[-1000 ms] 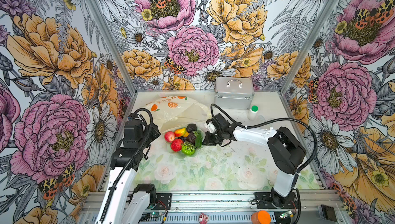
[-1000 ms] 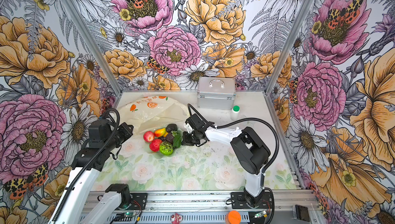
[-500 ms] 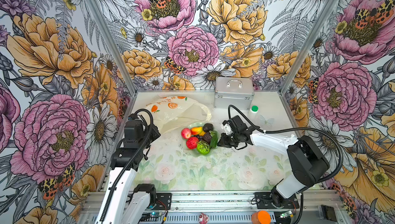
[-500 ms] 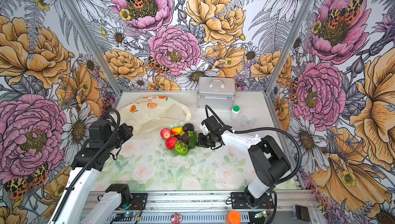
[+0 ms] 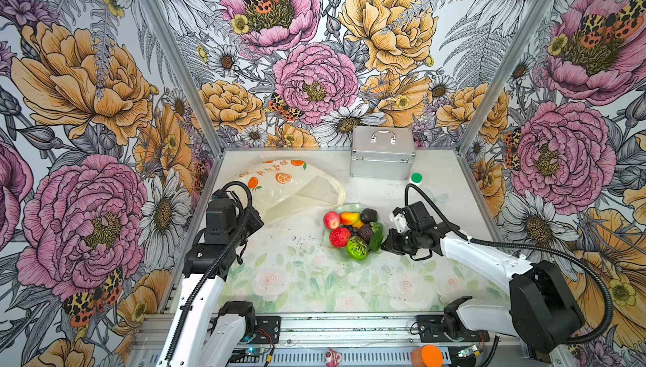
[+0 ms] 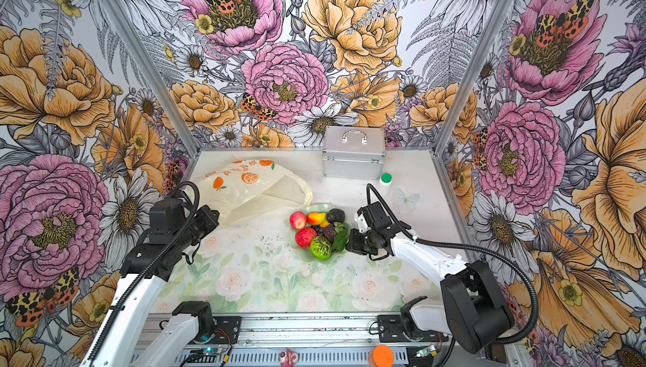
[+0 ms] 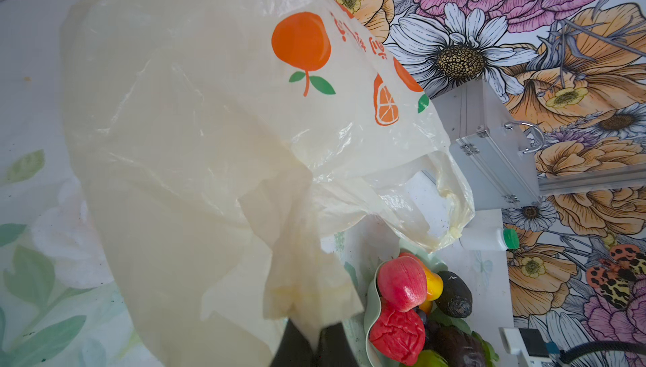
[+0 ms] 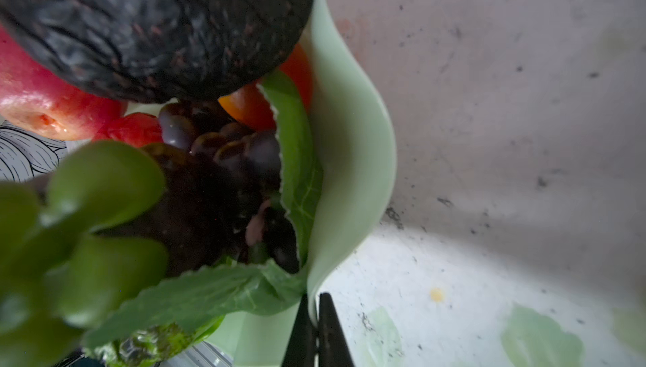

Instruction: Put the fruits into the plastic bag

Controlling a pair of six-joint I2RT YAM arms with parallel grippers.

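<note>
The right gripper pinches the dish rim, presumably to bring the fruits piled inside beside the bag. The left gripper pinches the bag's edge, likely to open its mouth.

Fig. My right gripper, clamped on the dish rim, has dragged the fruits rightward across the table.

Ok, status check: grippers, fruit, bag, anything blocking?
Left gripper shut on plastic bag edge. Right gripper shut on pale green dish rim. Fruits all in dish, none bagged. Silver case and bottle at back, apart.
</note>
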